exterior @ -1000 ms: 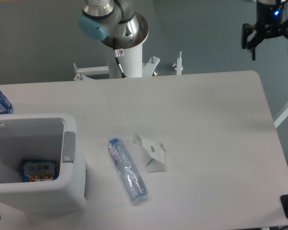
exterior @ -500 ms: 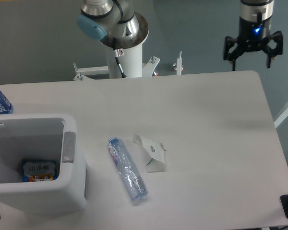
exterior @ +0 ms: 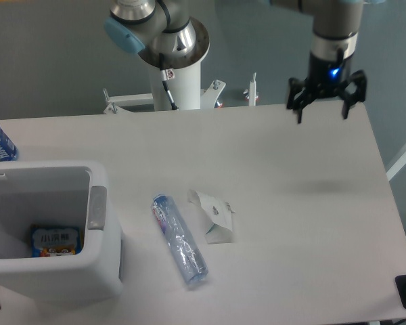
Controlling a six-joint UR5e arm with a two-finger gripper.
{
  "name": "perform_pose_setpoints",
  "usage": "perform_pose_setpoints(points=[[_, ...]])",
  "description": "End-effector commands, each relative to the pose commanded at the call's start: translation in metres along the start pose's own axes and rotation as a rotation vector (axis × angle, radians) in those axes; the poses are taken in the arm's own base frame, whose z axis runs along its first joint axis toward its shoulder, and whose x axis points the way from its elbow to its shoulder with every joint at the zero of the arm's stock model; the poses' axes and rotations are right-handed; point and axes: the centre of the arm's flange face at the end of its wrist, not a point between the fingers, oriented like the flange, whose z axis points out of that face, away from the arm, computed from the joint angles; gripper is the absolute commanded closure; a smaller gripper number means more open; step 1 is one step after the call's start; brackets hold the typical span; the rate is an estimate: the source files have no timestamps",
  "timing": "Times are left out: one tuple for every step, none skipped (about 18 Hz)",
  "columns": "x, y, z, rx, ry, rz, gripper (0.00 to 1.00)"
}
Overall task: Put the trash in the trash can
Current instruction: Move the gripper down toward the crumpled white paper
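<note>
While spread wide & empty, fingers (exterior: 323,108) up near far table edge, well apart from carton (exterior: 213,218) & bottle (exterior: 180,240).

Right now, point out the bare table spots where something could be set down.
Bare: the right half of the table, from the carton to the right edge, and the back strip behind the trash can. Crowded: front left, where the can, crushed bottle and carton sit close together.

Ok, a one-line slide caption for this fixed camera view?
Open gripper above the table's far right; crushed bottle and flattened carton lie beside the trash can.
</note>
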Motion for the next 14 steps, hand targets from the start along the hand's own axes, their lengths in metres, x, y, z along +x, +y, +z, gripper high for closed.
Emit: perform_pose_setpoints(points=[[0.009, -0.006, 0.006, -0.005, 0.009, -0.018, 0.00], [0.027, -0.020, 0.018, -0.017, 0.029, -0.069, 0.00], [0.036, -0.025, 0.025, -0.027, 0.037, -0.087, 0.00], [0.045, -0.030, 0.034, -0.040, 0.046, -0.101, 0.00], [0.051, -0.033, 0.039, -0.046, 0.051, -0.117, 0.00], [0.057, -0.037, 0.042, -0.046, 0.055, -0.123, 0.00], [0.067, -0.044, 0.044, -0.042, 0.058, -0.120, 0.00], [0.077, -0.049, 0.049, -0.044, 0.064, -0.118, 0.00], [0.083, -0.052, 0.056, -0.054, 0.072, -0.128, 0.00], [0.088, -0.055, 0.062, -0.061, 0.076, -0.138, 0.00], [0.095, -0.058, 0.067, -0.069, 0.082, -0.130, 0.00], [0.101, -0.060, 0.070, -0.073, 0.086, -0.118, 0.00], [0.109, -0.064, 0.075, -0.078, 0.092, -0.107, 0.00], [0.113, -0.065, 0.076, -0.080, 0.094, -0.107, 0.00]])
